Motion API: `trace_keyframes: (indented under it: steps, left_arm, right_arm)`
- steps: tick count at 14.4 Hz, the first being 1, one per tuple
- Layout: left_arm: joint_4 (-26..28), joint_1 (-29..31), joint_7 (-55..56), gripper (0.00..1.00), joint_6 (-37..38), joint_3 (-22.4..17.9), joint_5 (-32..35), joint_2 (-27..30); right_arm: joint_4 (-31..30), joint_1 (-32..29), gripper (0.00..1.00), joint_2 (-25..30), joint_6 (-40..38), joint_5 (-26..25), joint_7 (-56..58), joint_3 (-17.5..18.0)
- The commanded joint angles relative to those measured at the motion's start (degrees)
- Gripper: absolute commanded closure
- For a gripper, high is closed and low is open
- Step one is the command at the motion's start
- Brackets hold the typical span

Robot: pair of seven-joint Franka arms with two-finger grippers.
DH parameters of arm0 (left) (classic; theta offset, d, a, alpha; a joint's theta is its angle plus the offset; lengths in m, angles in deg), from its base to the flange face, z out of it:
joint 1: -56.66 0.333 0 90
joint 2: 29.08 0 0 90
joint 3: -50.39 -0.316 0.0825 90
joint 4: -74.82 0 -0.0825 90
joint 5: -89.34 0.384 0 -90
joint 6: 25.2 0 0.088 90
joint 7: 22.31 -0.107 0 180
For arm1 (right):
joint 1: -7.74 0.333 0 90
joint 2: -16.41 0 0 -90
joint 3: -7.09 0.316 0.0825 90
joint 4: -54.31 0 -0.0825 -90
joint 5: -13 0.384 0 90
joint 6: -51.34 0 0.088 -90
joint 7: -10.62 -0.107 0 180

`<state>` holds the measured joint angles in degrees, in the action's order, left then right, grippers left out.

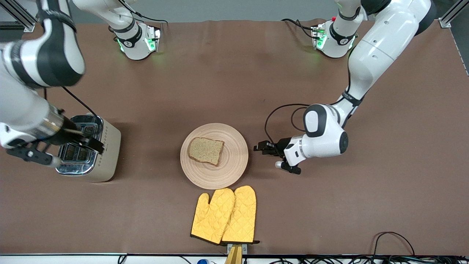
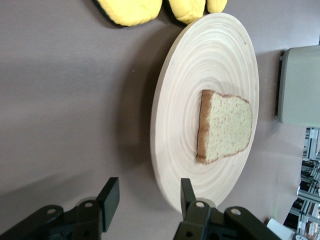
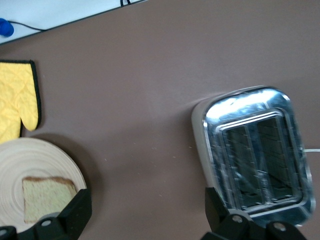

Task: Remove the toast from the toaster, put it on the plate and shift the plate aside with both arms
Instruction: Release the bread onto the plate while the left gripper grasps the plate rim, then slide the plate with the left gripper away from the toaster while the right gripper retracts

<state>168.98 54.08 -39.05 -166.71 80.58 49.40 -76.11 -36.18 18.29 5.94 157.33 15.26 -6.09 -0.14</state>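
Front view: the plate (image 1: 234, 168) sits on the brown table (image 1: 329, 220) about midway between the arms' ends, and the toast (image 1: 206, 150) lies flat on it, off centre toward the right arm's end. A pair of yellow oven mitts (image 1: 225, 215) lies nearer the camera than the plate, their tips just short of its rim. The toaster (image 1: 88, 148) stands toward the right arm's end of the table, well apart from the plate. The left gripper (image 1: 258, 148) is low, just beside the plate rim on the left arm's side, fingers pointing at the plate and not touching it. The right gripper (image 1: 93, 143) is over the toaster's top, holding nothing.

Left wrist view: the left gripper (image 2: 150, 192) has its jaws spread, empty. One finger (image 2: 111, 195) is over bare table; the other (image 2: 187, 192) overlaps the plate (image 2: 172, 125) rim in the picture, contact not determinable. The toast (image 2: 225, 126) rests on the plate's inner rings. Mitt tips (image 2: 131, 10) show just beside the rim, and the toaster (image 2: 300, 85) is past the plate.

Right wrist view: the right gripper (image 3: 147, 210) is wide open and empty. The toaster (image 3: 255, 160) shows its chrome top and vacant slots. The plate (image 3: 42, 152) with the toast (image 3: 45, 197) and one mitt (image 3: 17, 95) lie to one side.
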Motion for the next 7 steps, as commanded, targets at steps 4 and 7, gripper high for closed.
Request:
trace_keyframes:
  steps: [4,7]
  left_arm:
    - [-7.49,-2.88,-1.01,0.51,-1.92,0.31,-1.63,-7.11]
    - [-9.51,-4.46,-1.01,0.55,-4.38,0.22,-1.72,-9.57]
  right_arm:
    - [-9.17,-4.67,0.0,14.58,-4.29,-4.7,12.21,1.16]
    - [-11.19,-4.76,0.0,19.25,-5.87,-4.98,13.02,1.08]
